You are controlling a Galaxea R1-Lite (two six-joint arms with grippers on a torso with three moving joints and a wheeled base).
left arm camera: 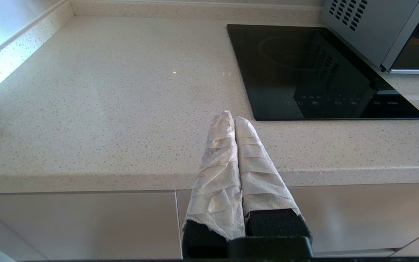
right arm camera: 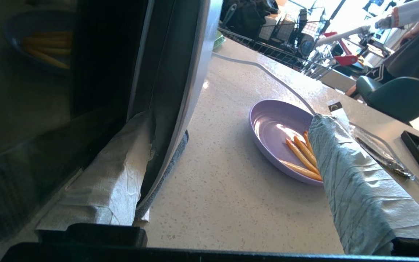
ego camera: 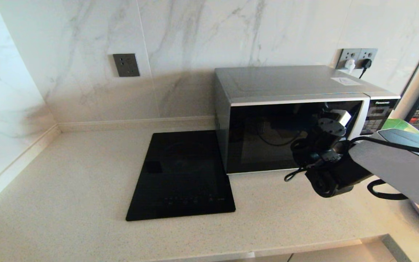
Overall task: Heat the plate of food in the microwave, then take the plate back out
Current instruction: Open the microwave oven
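Beside open right pincer (right arm camera: 231, 145) — plate of food (right arm camera: 273, 127), apart.

The right gripper (right arm camera: 227, 160) straddles the microwave (ego camera: 293, 120) handle (right arm camera: 180, 91). The plate of food (right arm camera: 278, 138) is partly hidden by its outer finger; bare counter (right arm camera: 216, 189) lies between.

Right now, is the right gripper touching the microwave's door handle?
Touching: the right wrist view shows one finger pressed behind the microwave handle.

In the head view the right arm covers the curved silver handle and part of the boxy silver-grey microwave (ego camera: 289, 120). One taped finger (right arm camera: 355, 182) hides part of the pale lilac plate of golden sticks (right arm camera: 278, 134). The flat black glass cooktop's (left arm camera: 318, 72) markings are too small to read.
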